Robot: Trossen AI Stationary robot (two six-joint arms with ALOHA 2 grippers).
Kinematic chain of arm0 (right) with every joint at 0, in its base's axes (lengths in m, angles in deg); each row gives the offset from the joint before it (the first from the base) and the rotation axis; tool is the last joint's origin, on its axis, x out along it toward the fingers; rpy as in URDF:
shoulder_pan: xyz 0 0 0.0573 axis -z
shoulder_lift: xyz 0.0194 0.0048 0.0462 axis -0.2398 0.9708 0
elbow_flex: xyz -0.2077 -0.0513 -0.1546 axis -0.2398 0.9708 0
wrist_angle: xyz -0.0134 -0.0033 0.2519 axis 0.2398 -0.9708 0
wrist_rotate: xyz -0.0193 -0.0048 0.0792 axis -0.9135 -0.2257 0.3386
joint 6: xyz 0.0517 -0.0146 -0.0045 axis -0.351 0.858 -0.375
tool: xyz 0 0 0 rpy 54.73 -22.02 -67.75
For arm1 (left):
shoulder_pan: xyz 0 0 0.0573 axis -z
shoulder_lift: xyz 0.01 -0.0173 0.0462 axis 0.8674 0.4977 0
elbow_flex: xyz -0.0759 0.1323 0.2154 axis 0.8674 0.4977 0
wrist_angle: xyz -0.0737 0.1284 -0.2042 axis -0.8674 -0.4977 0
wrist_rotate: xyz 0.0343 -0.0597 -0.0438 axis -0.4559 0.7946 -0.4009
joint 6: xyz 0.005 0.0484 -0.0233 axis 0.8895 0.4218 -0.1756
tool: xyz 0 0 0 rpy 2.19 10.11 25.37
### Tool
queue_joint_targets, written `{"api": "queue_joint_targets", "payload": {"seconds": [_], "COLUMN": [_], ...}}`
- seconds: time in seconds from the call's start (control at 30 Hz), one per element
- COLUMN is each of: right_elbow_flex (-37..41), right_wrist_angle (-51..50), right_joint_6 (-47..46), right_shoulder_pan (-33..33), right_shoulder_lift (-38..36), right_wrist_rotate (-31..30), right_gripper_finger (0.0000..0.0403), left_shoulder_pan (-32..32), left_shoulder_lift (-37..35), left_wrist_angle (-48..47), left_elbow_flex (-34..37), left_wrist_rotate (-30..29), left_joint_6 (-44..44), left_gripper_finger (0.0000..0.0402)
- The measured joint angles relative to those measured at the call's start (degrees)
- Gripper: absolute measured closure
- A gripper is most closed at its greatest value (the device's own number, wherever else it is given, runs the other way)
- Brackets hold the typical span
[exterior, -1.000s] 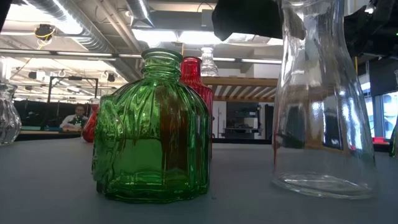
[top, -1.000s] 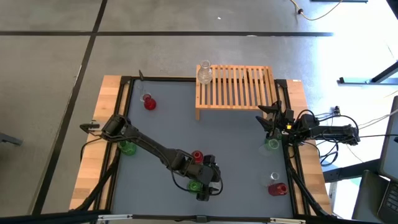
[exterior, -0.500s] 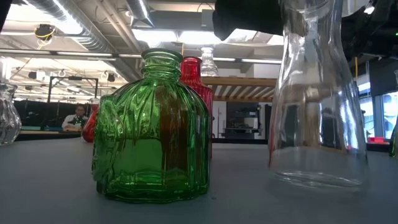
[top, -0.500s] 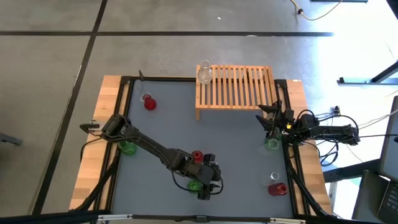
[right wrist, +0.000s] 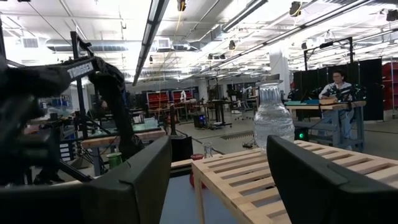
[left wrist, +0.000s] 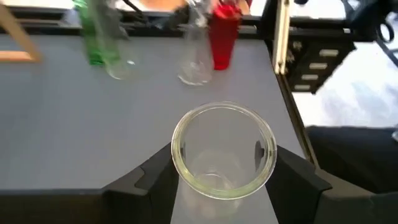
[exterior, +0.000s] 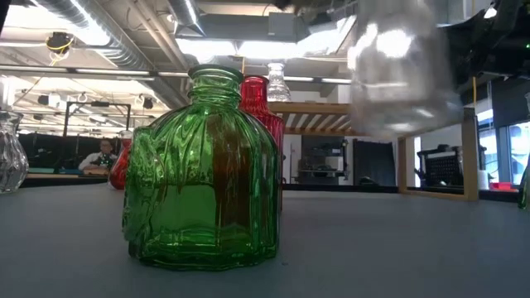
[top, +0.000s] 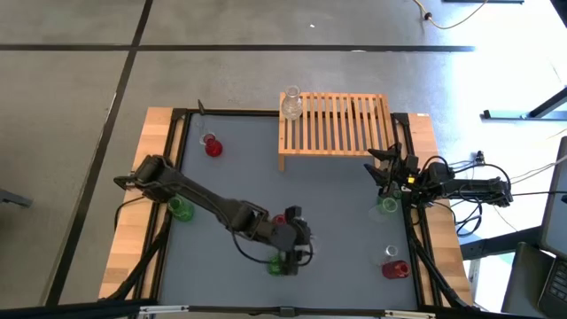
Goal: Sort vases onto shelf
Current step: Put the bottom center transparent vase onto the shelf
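Clear glass is what your left end effector (left wrist: pixel 224 171) pinches: a clear vase (left wrist: pixel 224 149) between its two dark fingers, open mouth toward the wrist camera, long axis running away along the fingers. In the low view it hangs tilted and blurred above the table (exterior: pixel 373 248), near the front edge. Below it stand a ribbed green vase (exterior: pixel 203 170) and a red vase (exterior: pixel 261 112), both upright. Your right end effector (top: pixel 390 173) waits with fingers spread by the right edge, near the shelf (top: pixel 335 124), where another clear vase (top: pixel 291 104) stands at the far left corner.
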Motion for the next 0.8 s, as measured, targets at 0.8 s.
{"api": "queue_joint_targets", "payload": {"seconds": [0.8], "right_elbow_flex": [0.0], "right_wrist_angle": [0.02], "right_joint_6": [0.0], "right_shoulder_pan": [0.0], "right_shoulder_lift": [0.0], "right_wrist_rotate": [-0.13], "right_gripper_finger": [0.0152], "left_shoulder_pan": [-18.71], "left_shoulder_lift": [-21.27], "left_wrist_angle": [-7.64], "left_elbow_flex": [0.0], "left_wrist_rotate": [-5.88], "left_joint_6": [6.85], "left_gripper_finger": [0.0205]}}
